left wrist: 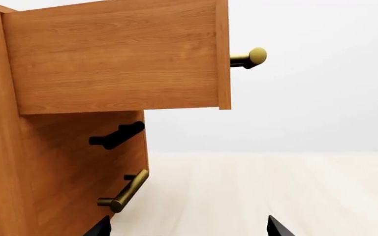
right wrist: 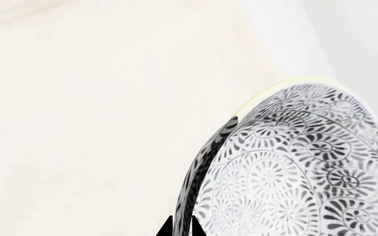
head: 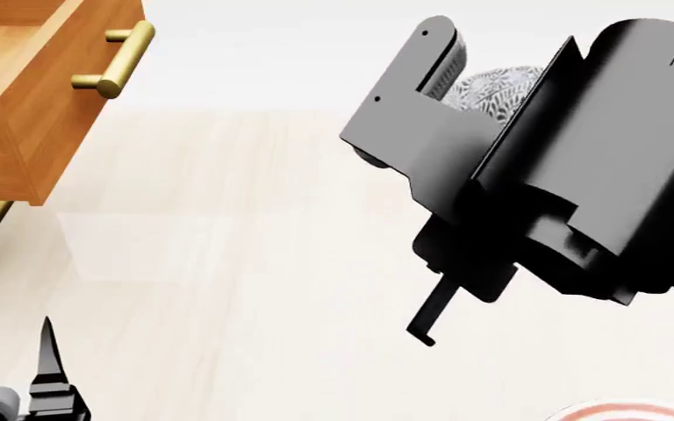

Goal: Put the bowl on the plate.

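Wooden cabinet (head: pixel 10 132) sits far left in head view, its top drawer (head: pixel 27 53) pulled out with brass handle (head: pixel 115 57); what I see of the drawer's inside is bare wood. My left gripper (head: pixel 45 368) is low beneath the cabinet, fingertips spread apart, nothing between them. My right gripper (right wrist: pixel 182 228) is lifted well to the cabinet's right, pinched narrow on the rim of the bowl (right wrist: pixel 294 167), which is tilted on its edge with its patterned inside facing the wrist camera, bowl empty; the plate (head: pixel 618 412) is only a red-ringed sliver below that arm.
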